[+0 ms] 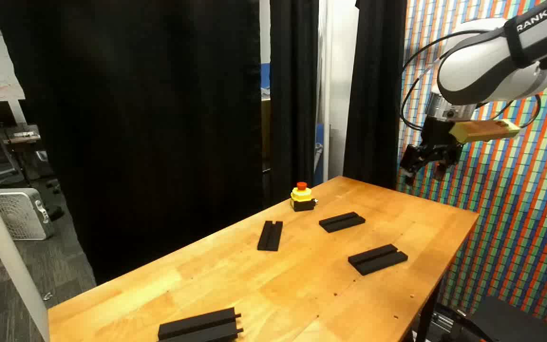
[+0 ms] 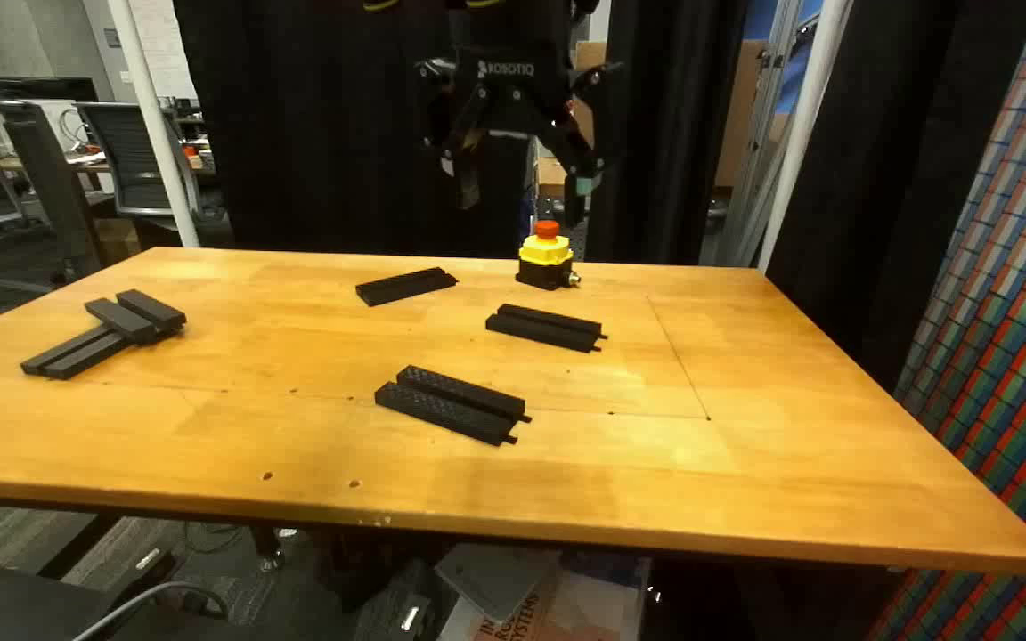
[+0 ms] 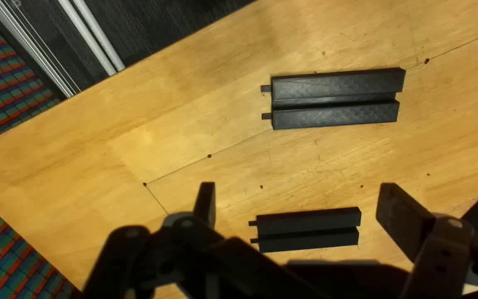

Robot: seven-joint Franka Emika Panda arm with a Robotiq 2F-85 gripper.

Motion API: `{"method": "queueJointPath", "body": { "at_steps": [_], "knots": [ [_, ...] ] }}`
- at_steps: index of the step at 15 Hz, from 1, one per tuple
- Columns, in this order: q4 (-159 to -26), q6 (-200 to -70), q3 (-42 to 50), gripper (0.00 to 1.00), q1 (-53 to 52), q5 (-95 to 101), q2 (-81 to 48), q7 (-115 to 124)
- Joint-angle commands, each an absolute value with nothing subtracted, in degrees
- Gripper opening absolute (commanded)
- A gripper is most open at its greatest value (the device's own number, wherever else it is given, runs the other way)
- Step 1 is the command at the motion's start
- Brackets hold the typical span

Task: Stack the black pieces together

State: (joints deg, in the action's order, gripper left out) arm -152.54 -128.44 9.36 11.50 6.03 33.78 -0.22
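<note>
Several flat black pieces with lengthwise grooves lie apart on the wooden table. In both exterior views I see a piece by the back edge [image 1: 263, 236] [image 2: 406, 289], a middle piece [image 1: 344, 224] [image 2: 540, 333] and a front piece [image 1: 382, 262] [image 2: 442, 414]. At the far left, a short black bar [image 2: 117, 316] lies across a grooved black piece [image 2: 90, 356], with another bar [image 2: 152, 310] beside it. My gripper [image 1: 424, 175] [image 2: 522, 200] [image 3: 299, 195] is open and empty, high above the table. In the wrist view the middle piece [image 3: 309, 222] shows between the fingers, well below; the front piece [image 3: 334, 114] lies beyond.
A yellow emergency stop with a red button [image 1: 301, 195] [image 2: 546, 254] stands near the back edge, close to the back and middle pieces. The wooden table [image 1: 292, 294] [image 2: 745, 481] has a drawn line and small holes. Black curtains [image 1: 159, 118] hang behind it.
</note>
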Motion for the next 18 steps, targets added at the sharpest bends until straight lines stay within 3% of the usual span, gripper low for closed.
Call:
{"method": "queueJointPath", "body": {
  "at_steps": [1,9,18],
  "knots": [
    [-152.16,-128.31,9.09,1.0,11.78,5.81,33.78,-0.39],
    [-153.46,-130.03,7.33,1.0,11.98,4.7,33.22,4.73],
    [-157.27,-138.07,-3.06,1.0,12.42,-1.2,23.04,38.21]
  ]
}}
